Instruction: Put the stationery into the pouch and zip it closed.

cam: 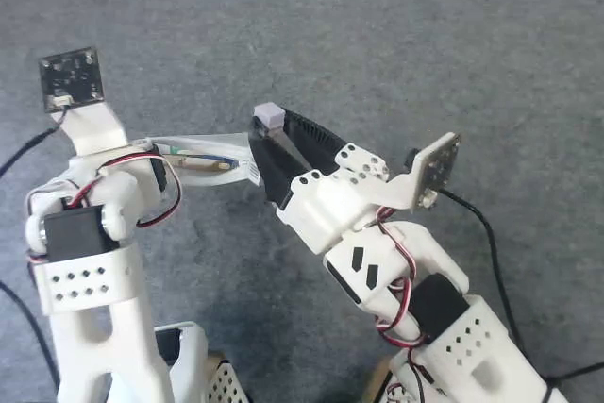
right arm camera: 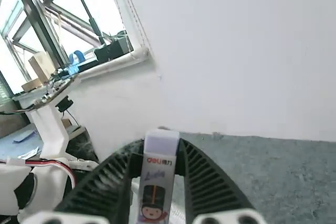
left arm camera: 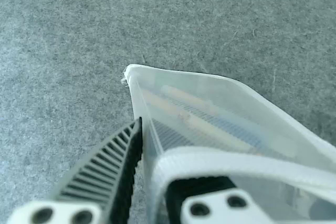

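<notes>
A clear pouch (cam: 212, 158) with a white zip edge hangs above the grey table, with pens or pencils inside it. My left gripper (left arm camera: 152, 166) is shut on one end of the pouch (left arm camera: 220, 124), one finger (left arm camera: 113, 166) outside its wall. My right gripper (cam: 278, 134) sits right beside the pouch's other end, shut on a white eraser (cam: 269, 115). In the right wrist view the eraser (right arm camera: 157, 174) stands upright between the black fingers (right arm camera: 205, 179), tilted up toward the wall.
Grey carpet-like table surface (cam: 396, 63) lies open behind and to the right of the arms. The left arm's camera board (cam: 71, 77) stands at the left. Black cables (cam: 486, 243) trail at both sides.
</notes>
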`<state>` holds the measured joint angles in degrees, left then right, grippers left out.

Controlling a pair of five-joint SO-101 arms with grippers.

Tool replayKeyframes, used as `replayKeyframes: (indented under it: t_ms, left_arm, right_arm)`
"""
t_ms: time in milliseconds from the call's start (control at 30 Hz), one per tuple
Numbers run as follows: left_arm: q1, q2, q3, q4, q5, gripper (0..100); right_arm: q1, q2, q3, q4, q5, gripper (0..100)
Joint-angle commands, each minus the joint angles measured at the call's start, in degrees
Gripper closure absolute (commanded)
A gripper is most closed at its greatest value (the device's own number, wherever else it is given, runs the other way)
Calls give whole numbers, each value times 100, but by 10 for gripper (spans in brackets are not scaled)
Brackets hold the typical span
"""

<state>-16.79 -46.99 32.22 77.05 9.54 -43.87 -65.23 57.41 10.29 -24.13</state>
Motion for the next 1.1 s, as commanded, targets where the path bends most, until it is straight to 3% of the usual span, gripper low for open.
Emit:
replayKeyframes:
  t_ms: [0, 333, 1067]
  left_arm:
    - [26, -264, -171, -141, -79, 988]
    - [26, -264, -171, -141, -79, 988]
    - [26, -264, -171, -132, -79, 988]
  right_arm:
    - [-48, -119, -70, -382, -44, 991]
    - [-462, 611, -62, -866, -62, 991]
    - [-453, 2396, -62, -2396, 88, 991]
